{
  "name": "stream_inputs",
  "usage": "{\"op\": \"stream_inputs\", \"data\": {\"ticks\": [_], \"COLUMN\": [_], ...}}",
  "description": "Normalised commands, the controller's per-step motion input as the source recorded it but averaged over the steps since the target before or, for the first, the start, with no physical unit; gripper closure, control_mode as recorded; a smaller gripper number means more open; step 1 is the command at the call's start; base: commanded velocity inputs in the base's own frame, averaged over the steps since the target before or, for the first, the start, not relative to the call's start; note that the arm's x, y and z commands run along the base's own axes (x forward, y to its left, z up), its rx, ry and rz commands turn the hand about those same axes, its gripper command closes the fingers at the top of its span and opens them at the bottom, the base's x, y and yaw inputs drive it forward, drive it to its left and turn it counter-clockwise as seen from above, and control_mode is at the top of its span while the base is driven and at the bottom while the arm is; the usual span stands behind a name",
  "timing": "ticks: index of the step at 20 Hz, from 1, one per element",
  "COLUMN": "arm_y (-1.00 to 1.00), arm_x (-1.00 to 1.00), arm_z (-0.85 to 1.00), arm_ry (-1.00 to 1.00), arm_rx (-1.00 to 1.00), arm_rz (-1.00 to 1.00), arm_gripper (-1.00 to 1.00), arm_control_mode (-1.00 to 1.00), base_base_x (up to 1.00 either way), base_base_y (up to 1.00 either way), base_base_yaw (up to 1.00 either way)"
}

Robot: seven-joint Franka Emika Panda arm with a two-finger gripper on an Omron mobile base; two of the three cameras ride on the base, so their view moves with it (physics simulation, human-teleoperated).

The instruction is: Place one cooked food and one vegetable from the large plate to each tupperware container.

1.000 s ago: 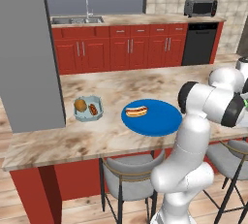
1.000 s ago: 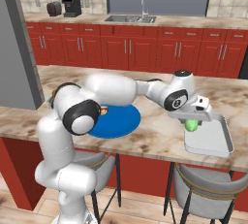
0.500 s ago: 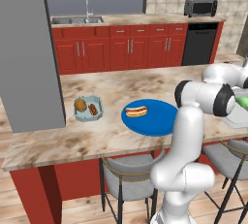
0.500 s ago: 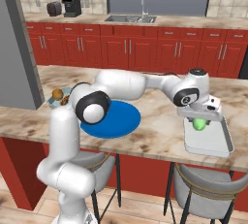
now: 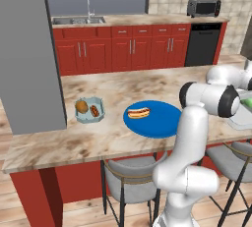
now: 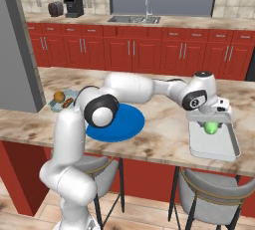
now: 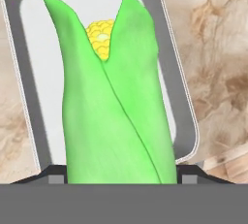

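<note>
White arm reaches out to the right over the marbled beige bench [image 6: 164,144], its gripper [image 6: 213,124] above the larger rectangular pale blue-grey tray-like container [image 6: 213,147] at the right end of the bench. The jaws stand wide and hold a green-husked ear of corn [image 7: 114,97] between them; in the hand view the yellow kernels show at the far tip of the husk and the corn runs along the length of the tray [image 7: 181,97] below it. Whether the corn touches the tray floor cannot be told. In the right base view the corn [image 6: 211,127] shows as a small green lump under the gripper, over the far half of the tray.

Flat round bright blue plate [image 5: 162,123] sits mid-bench, left of the tray. A hot dog in a bun [image 5: 139,112] lies on its left part.

Small pale blue-grey container with cut corners [image 5: 100,113] rests well left of the plate. Inside it lie a round brown food piece [image 5: 81,106] on the left and a reddish sausage-like piece [image 5: 94,111] beside it, right of the brown one
</note>
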Motion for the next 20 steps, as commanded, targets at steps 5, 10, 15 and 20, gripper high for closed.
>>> {"op": "stream_inputs", "data": {"ticks": [5,10,15,20], "arm_y": [-0.08,-0.28,-0.33,-0.11], "arm_x": [0.0,0.05,0.18,0.09], "arm_z": [-0.29,-0.05,0.0,-0.1], "arm_ry": [0.0,0.01,0.05,0.01], "arm_rx": [-0.11,0.01,0.09,0.05], "arm_rz": [0.02,0.01,0.0,0.0], "arm_gripper": [1.0,1.0,1.0,1.0], "arm_control_mode": [-1.0,-1.0,-1.0,-1.0], "base_base_x": [0.0,0.0,0.0,0.0], "base_base_y": [0.0,0.0,0.0,0.0], "base_base_yaw": [0.0,0.0,0.0,0.0]}}
